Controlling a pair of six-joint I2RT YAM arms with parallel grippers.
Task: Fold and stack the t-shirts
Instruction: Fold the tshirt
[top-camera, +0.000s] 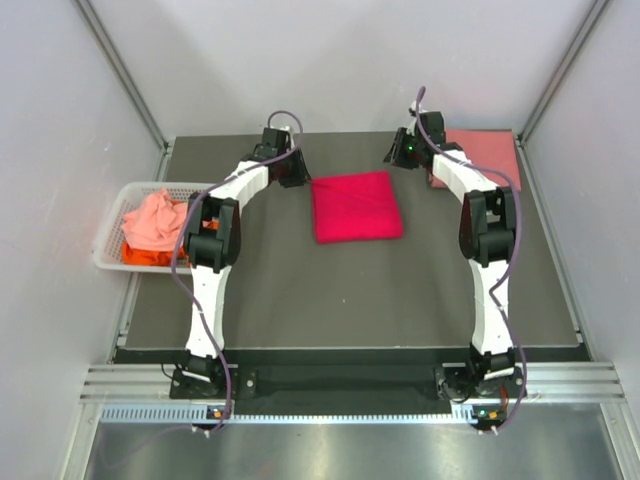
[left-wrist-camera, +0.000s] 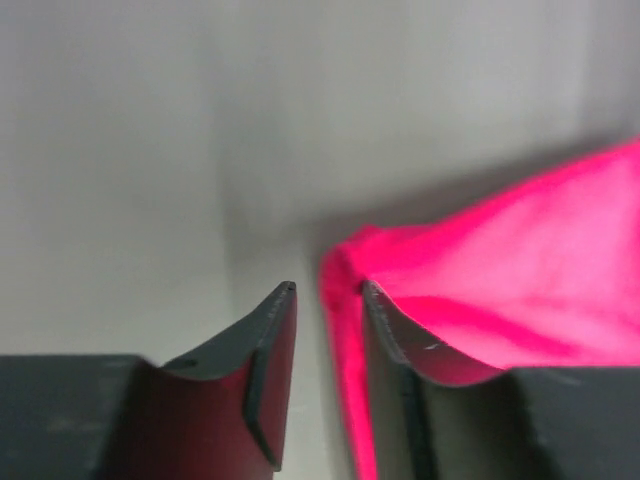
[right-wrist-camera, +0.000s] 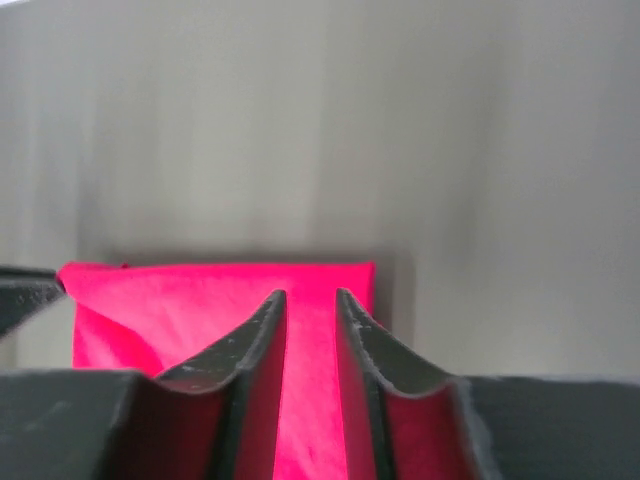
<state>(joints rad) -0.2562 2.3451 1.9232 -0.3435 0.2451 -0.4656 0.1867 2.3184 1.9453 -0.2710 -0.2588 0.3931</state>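
Folded magenta-red t-shirt (top-camera: 356, 206) flat on the bench (top-camera: 300, 290), one claw off each far corner.

The magenta-red t-shirt lies just toward 12 o'clock of the bench's middle. The left claw (top-camera: 286, 163) sits at the shirt's 10 o'clock corner, fingers slightly spread with bare bench showing in the gap. A raised magenta corner lies against its right finger (left-wrist-camera: 385, 320), possibly touching it, though the wrist view is too blurred to be sure. The right claw (top-camera: 402, 152) hangs at the shirt's 1 o'clock, apart from the cloth, its fingers narrowly parted and pinching nothing. A salmon pink t-shirt (top-camera: 485, 155) lies folded at 2 o'clock in the far corner. At 9 o'clock a white basket (top-camera: 112, 258) overhangs the bench edge, holding a crumpled pale coral t-shirt (top-camera: 155, 218) over an orange t-shirt (top-camera: 143, 256).
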